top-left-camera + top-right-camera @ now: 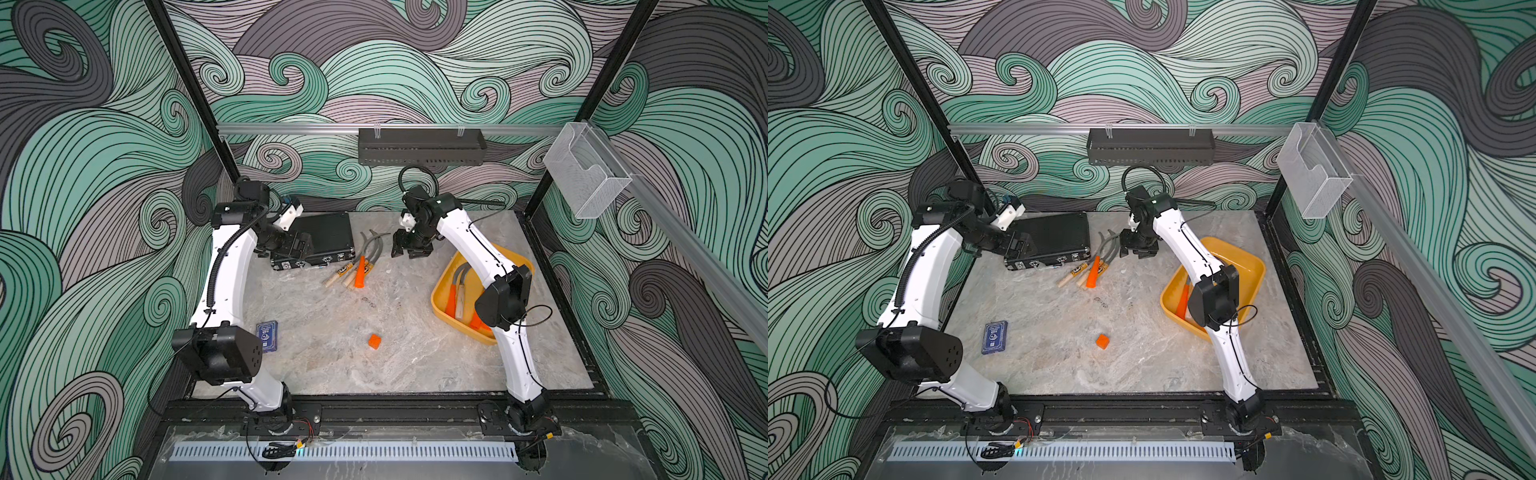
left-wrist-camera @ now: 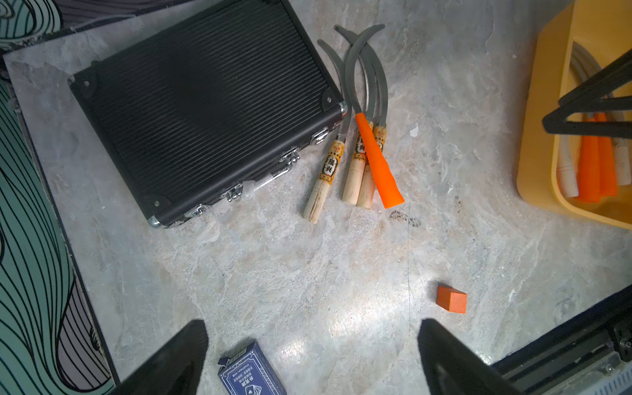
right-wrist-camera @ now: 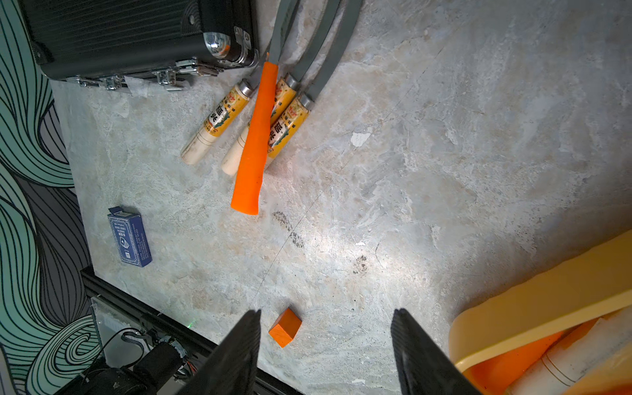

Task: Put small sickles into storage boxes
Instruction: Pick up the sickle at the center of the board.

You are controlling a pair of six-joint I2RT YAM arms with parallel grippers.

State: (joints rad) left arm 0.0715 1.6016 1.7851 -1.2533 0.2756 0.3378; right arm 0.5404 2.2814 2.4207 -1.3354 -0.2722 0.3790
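Left wrist: sickles (image 2: 590,164) in tray (image 2: 537,119)

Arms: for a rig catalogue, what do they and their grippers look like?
The left arm and right arm have white curved shells and black joint housings. A black ribbed hose runs along the left; a thin black cable loops off the right. The left gripper and right gripper have black tapered fingers.

Four sickles (image 1: 360,266) are heaped far-centre, blades pointed far; more are laid in yellow tray (image 1: 436,300), right.
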